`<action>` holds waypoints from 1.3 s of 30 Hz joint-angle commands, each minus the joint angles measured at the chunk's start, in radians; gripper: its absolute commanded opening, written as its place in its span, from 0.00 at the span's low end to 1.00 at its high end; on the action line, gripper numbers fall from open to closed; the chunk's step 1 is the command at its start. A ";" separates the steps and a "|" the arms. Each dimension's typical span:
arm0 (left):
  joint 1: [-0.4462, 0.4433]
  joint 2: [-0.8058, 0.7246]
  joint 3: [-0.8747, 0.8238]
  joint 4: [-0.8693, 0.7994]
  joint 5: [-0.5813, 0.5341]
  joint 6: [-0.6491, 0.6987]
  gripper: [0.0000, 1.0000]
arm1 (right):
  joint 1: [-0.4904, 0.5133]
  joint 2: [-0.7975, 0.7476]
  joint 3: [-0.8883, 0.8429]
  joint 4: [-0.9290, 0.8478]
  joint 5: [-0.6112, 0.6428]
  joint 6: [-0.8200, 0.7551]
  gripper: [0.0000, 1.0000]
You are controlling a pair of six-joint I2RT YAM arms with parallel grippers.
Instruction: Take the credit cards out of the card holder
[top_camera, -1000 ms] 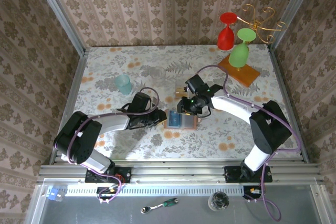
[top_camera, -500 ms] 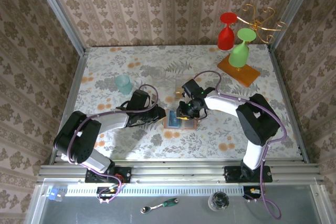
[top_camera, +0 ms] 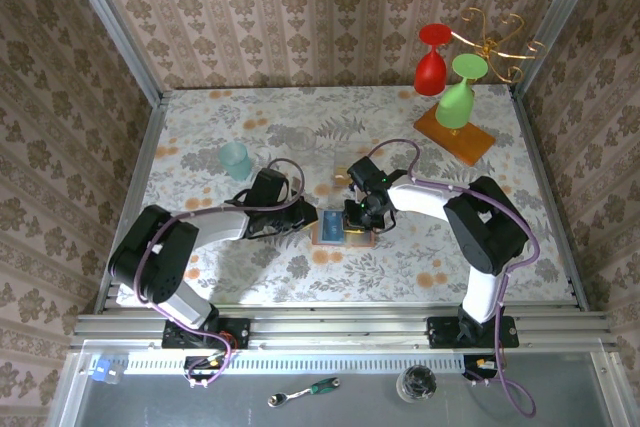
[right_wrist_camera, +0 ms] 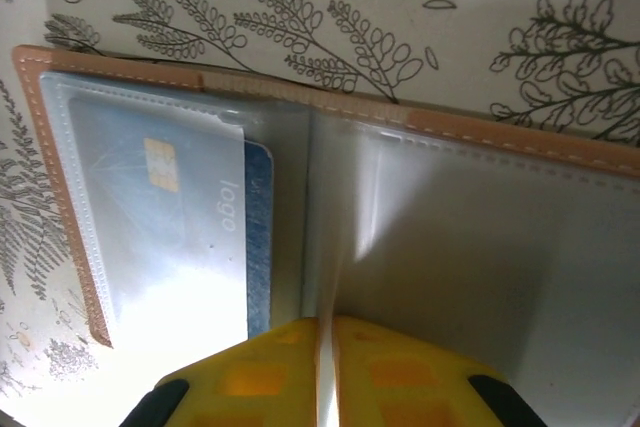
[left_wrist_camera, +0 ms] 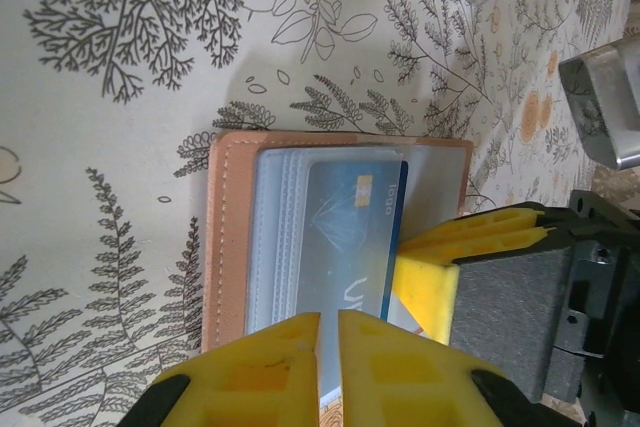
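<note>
Step in hand: the extraction is at the securing stage. The card holder [top_camera: 343, 229] is lying open, inner face up, on the counter [top_camera: 250, 127] at the centre of the top view. No card is out yet.

The blue card [left_wrist_camera: 350, 237] is sitting in the left pocket panel under clear plastic. One long edge is showing past the pocket mouth beside the centre fold [right_wrist_camera: 257, 247]. The second card is not identifiable in these views.

Right end effector [top_camera: 360, 215]: it is bearing down on the holder's centre fold. In its wrist view the jaws are standing almost together at the bottom edge [right_wrist_camera: 325, 367]. A crease of clear pocket plastic is rising into the slit, so it appears to be pinching the holder's inner panel.

Left end effector [top_camera: 306, 219]: it is sitting at the holder's left side. Its jaws are drawn nearly together over the holder's near edge, at the bottom centre of its wrist view [left_wrist_camera: 328, 342]. Whether it is gripping anything cannot be determined.

Next move, as judged: one end effector needs to be pinning the holder flat. The other needs to be catching the card's exposed edge and sliding it towards the fold, out of the pocket.
</note>
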 commanded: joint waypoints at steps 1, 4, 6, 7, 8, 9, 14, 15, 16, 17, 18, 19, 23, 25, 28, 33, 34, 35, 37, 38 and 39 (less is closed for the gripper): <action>0.006 0.023 0.038 -0.020 0.019 0.023 0.14 | -0.004 0.022 0.002 -0.039 0.041 -0.044 0.14; 0.002 0.041 0.054 -0.018 0.027 0.024 0.13 | -0.005 0.021 0.020 -0.062 0.042 -0.065 0.14; -0.001 0.047 0.063 -0.018 0.030 0.025 0.13 | -0.005 0.011 0.029 -0.074 0.041 -0.073 0.14; -0.003 0.049 0.068 -0.022 0.029 0.028 0.13 | -0.005 0.003 0.032 -0.078 0.041 -0.073 0.14; -0.003 0.051 0.070 -0.026 0.028 0.030 0.13 | -0.005 -0.004 0.035 -0.082 0.041 -0.072 0.14; -0.004 0.054 0.074 -0.036 0.024 0.033 0.13 | -0.005 -0.014 0.038 -0.084 0.040 -0.074 0.14; -0.017 0.066 0.074 -0.042 0.013 0.035 0.11 | -0.005 -0.052 0.044 -0.088 0.020 -0.061 0.15; -0.021 0.070 0.075 -0.038 0.015 0.034 0.11 | -0.005 -0.058 0.044 -0.087 0.018 -0.057 0.15; -0.025 0.077 0.076 -0.034 0.017 0.033 0.11 | -0.005 -0.065 0.045 -0.085 0.017 -0.054 0.15; -0.027 0.084 0.075 -0.029 0.018 0.032 0.11 | -0.005 -0.069 0.045 -0.084 0.017 -0.050 0.16; -0.029 0.091 0.074 -0.021 0.023 0.029 0.11 | -0.005 -0.074 0.045 -0.081 0.015 -0.044 0.16; -0.031 0.098 0.072 -0.009 0.028 0.027 0.11 | -0.005 -0.077 0.045 -0.076 0.013 -0.037 0.18; -0.034 0.113 0.069 0.009 0.039 0.023 0.10 | -0.007 -0.084 0.037 -0.046 -0.012 -0.011 0.20; -0.034 0.119 0.071 0.007 0.044 0.027 0.10 | -0.007 -0.085 0.032 -0.022 -0.033 0.006 0.21; -0.033 0.125 0.073 0.000 0.043 0.033 0.10 | -0.006 -0.083 0.025 0.010 -0.060 0.030 0.23; -0.030 0.137 0.067 -0.015 0.039 0.042 0.12 | -0.008 -0.079 0.013 0.062 -0.095 0.061 0.23; -0.029 0.139 0.065 -0.018 0.038 0.042 0.12 | -0.010 -0.078 0.011 0.067 -0.099 0.066 0.23; -0.029 0.139 0.063 -0.019 0.039 0.044 0.12 | -0.010 -0.076 0.011 0.074 -0.102 0.069 0.23; -0.029 0.136 0.055 -0.019 0.036 0.042 0.12 | -0.011 -0.070 0.012 0.082 -0.109 0.074 0.23; -0.029 0.136 0.051 -0.019 0.037 0.042 0.12 | -0.011 -0.067 0.012 0.085 -0.111 0.076 0.23; -0.029 0.133 0.046 -0.019 0.037 0.041 0.12 | -0.011 -0.065 0.012 0.088 -0.113 0.077 0.23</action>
